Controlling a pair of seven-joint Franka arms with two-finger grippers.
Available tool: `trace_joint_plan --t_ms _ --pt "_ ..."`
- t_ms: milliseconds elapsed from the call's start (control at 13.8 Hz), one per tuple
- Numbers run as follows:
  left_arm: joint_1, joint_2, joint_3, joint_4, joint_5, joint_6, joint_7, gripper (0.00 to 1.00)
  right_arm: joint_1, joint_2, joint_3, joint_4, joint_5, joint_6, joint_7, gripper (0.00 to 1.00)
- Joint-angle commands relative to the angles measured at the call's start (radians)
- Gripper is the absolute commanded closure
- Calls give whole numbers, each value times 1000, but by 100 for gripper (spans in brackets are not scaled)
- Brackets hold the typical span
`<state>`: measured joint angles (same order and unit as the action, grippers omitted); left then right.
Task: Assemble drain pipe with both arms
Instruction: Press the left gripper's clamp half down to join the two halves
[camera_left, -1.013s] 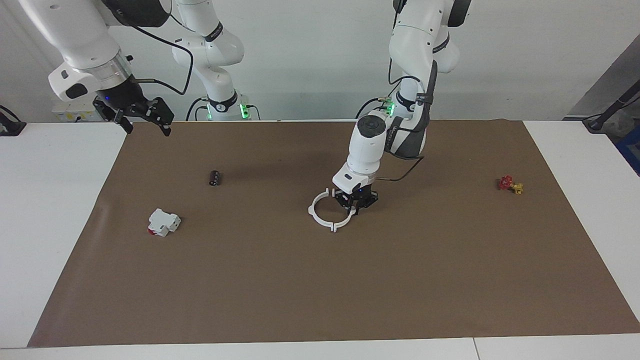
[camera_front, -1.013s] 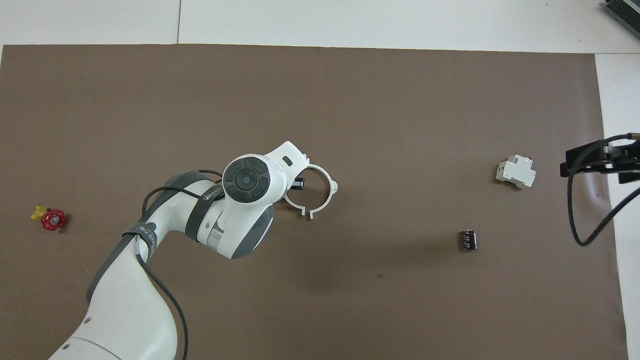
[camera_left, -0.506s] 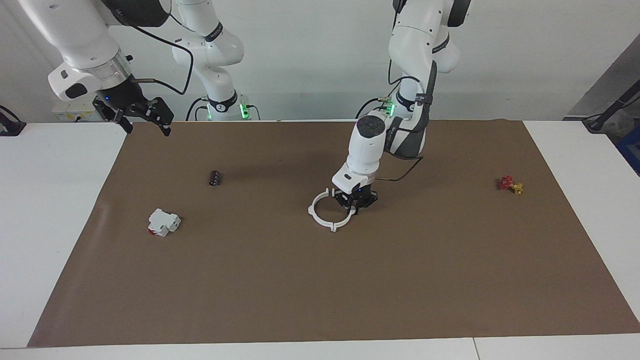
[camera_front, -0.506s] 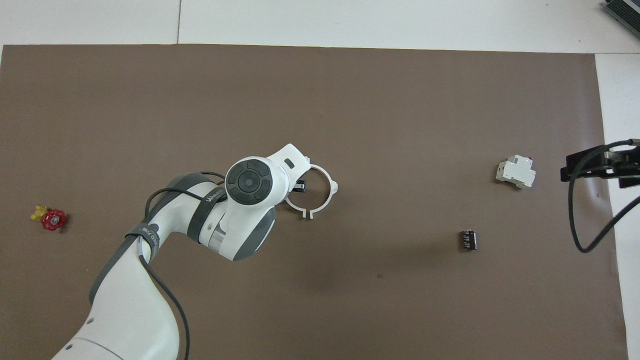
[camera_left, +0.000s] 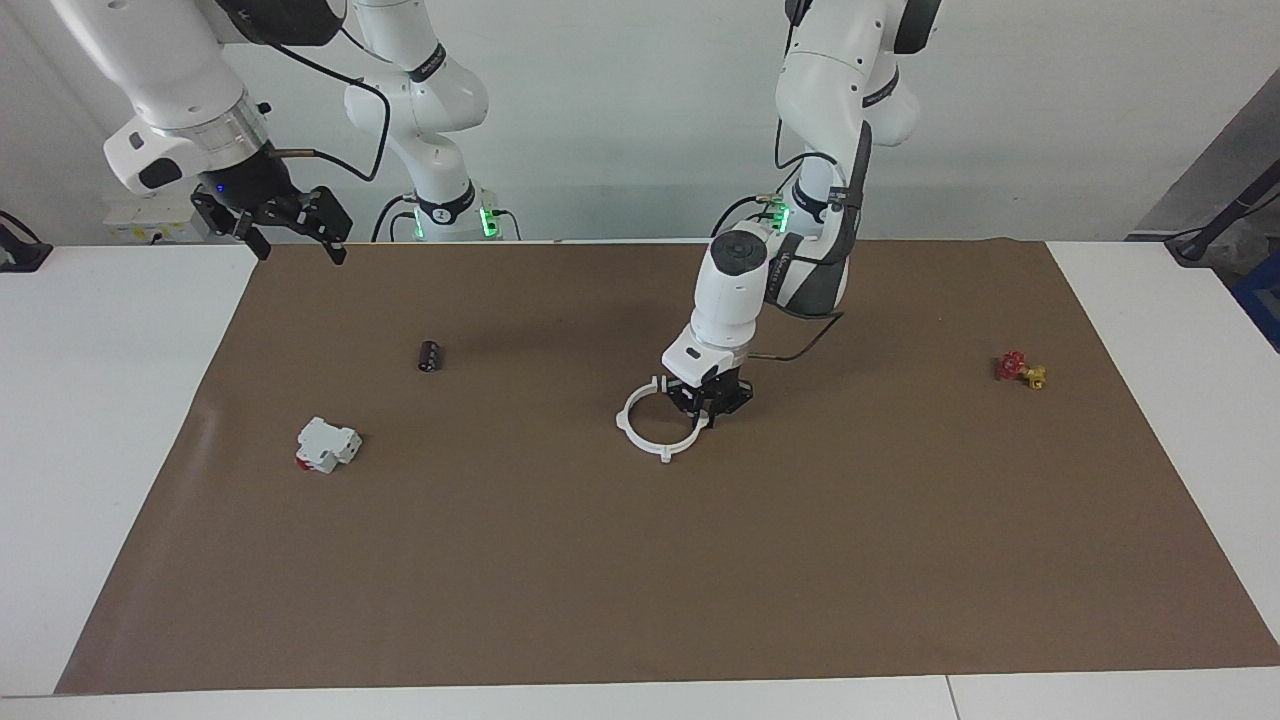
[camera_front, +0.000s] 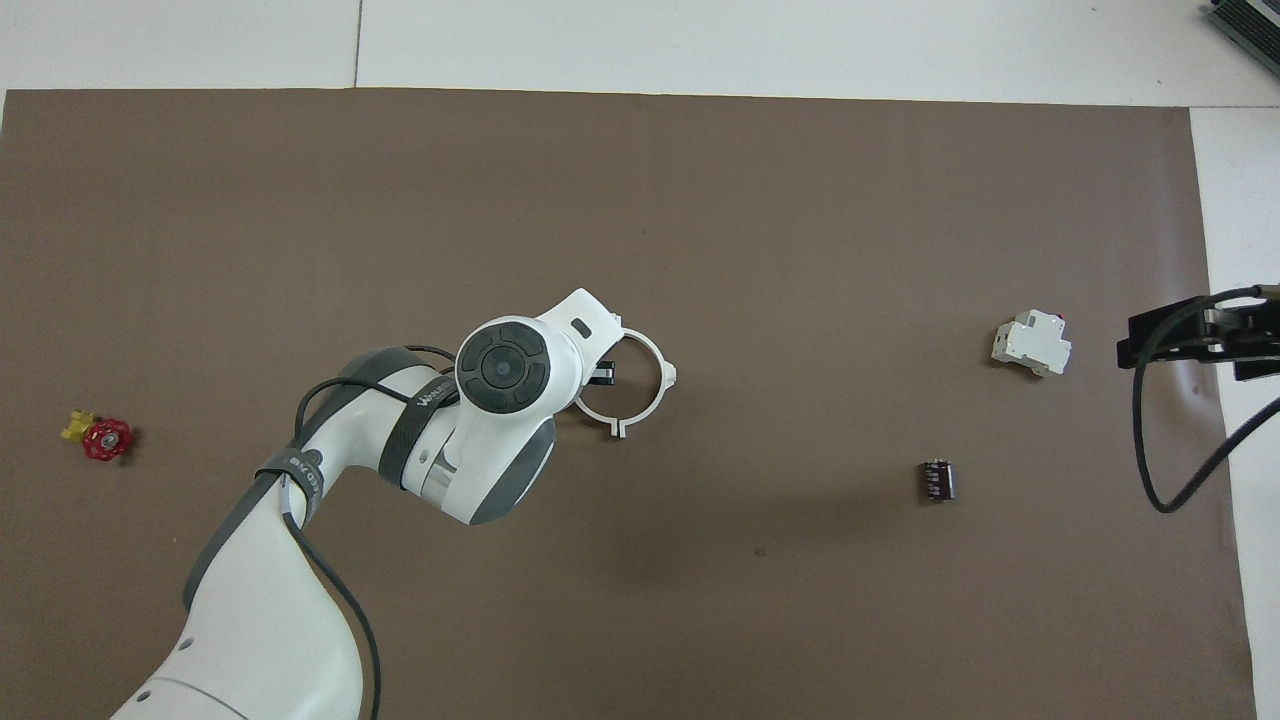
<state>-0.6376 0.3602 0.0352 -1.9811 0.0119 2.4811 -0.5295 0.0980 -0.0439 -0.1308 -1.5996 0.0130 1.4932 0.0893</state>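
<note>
Two arcs form one drain pipe ring on the mat.

left gripper low at mid-table, arm bent steeply down; right gripper raised, jaws spread wide

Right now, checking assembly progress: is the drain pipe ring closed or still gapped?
Closed, apparently: the drain pipe lies flat as one ring, end tabs meeting, though the left gripper hides one joint.
</note>
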Motion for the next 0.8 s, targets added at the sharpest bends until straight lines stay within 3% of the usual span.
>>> trace_joint_plan --t_ms 0,362,434,506,579,723 --pt "-24 -7 17 -24 20 27 -47 100 -4 -27 2 -34 15 19 -11 0" --pt "-24 -9 17 -27 20 27 -47 100 -6 -27 2 -31 12 22 -6 0" --pt "-24 -9 17 -27 20 27 -53 82 -7 -27 2 -34 10 21 -11 0" --pt "-24 -9 17 -27 20 27 -61 58 -4 -27 2 -34 1 22 -10 0" --pt "-24 -9 17 -27 20 27 -63 48 -4 -27 2 -34 1 24 -8 0" --pt "-24 -9 17 -27 22 27 -61 39 -4 -27 2 -37 -5 50 -11 0"
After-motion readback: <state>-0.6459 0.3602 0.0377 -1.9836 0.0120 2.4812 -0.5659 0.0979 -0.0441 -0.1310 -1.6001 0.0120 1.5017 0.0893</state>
